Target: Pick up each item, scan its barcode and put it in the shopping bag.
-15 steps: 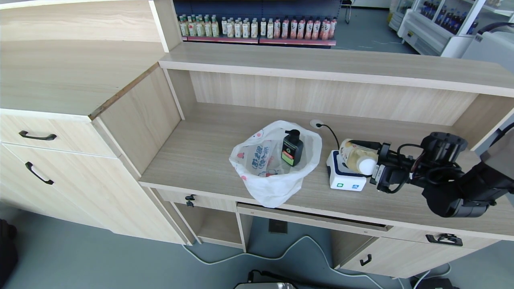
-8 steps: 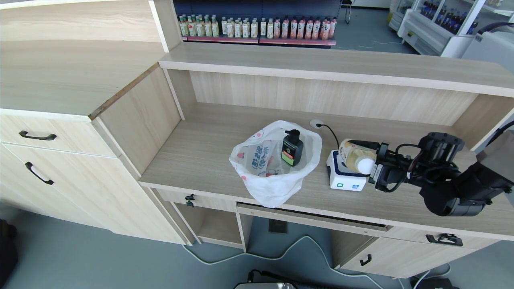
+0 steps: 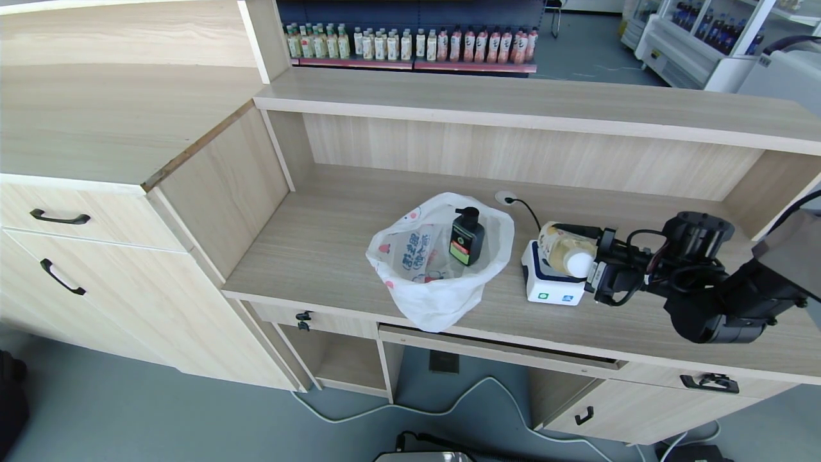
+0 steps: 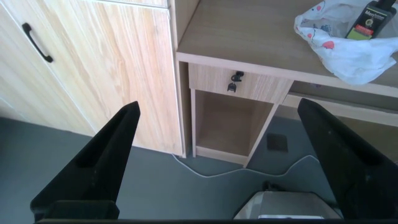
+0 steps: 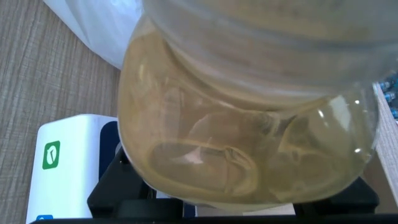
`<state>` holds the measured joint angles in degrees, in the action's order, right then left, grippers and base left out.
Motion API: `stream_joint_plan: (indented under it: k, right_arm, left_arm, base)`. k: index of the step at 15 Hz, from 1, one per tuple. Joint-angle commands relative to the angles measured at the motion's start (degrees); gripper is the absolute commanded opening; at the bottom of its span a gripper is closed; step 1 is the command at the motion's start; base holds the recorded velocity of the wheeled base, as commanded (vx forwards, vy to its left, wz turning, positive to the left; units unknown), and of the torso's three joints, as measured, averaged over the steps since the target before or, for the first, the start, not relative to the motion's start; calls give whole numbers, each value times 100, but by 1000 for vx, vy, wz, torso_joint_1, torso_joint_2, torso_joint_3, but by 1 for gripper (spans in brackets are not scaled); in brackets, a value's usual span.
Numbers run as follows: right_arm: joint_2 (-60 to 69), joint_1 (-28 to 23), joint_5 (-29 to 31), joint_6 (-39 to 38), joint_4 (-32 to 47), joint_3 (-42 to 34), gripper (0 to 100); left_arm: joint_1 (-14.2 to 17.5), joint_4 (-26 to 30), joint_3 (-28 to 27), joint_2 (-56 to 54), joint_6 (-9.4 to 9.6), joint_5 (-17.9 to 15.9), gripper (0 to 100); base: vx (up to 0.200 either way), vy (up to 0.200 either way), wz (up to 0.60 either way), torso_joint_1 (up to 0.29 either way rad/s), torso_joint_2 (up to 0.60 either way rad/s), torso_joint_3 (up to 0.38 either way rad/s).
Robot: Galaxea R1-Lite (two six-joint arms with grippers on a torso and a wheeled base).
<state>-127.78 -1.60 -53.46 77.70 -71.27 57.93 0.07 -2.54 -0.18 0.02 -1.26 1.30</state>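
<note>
One amber-filled bottle, white cap, clamped sideways in right gripper above scanner, shopping bag just beside, front edge of table near, left gripper spread open.

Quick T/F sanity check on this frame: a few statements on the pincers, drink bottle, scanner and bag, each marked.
1. The right pincer is shut on the drink bottle. True.
2. The drink bottle lies sideways over the white scanner. True.
3. The shopping bag is empty. False: a black pump bottle stands inside it.
4. The left pincer grips an item. False: it is open and holds nothing, down in front of the cabinet.
</note>
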Motion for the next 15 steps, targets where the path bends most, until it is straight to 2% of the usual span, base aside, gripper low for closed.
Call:
stream_joint_plan:
  k: [1,7,9,11,12,13,15]
  right_arm:
    - [-10,-7,-7,-1,-1,8,0]
    - [8,-7,2,-177,7,52,0]
    - [201,1,2,-528,25,280,0]
    - [1185,-104,195,-1653,482,175,0]
    - [1757,-209,696,-2013,939,-27,0]
    - [2460,-262,1347,-2725,1449,-282,0]
    - [3427,-201,3087,-4369,2073,-713,0]
  left_arm:
    - [1,-1,1,-2,3,1,100]
    - [1,-1,1,-2,-6,1,100]
    - [1,-1,1,-2,3,1,100]
    - [1,-1,1,-2,-6,1,100]
    - [1,-1,1,-2,-6,1,100]
    - [1,-1,1,-2,3,1,100]
    - [1,-1,1,-2,3,1,100]
  base:
    - [0,0,0,0,0,0]
    - [0,0,0,0,0,0]
    - [0,0,0,0,0,0]
    - [0,0,0,0,0,0]
    - [0,0,0,0,0,0]
    - [0,0,0,0,0,0]
    - [0,0,0,0,0,0]
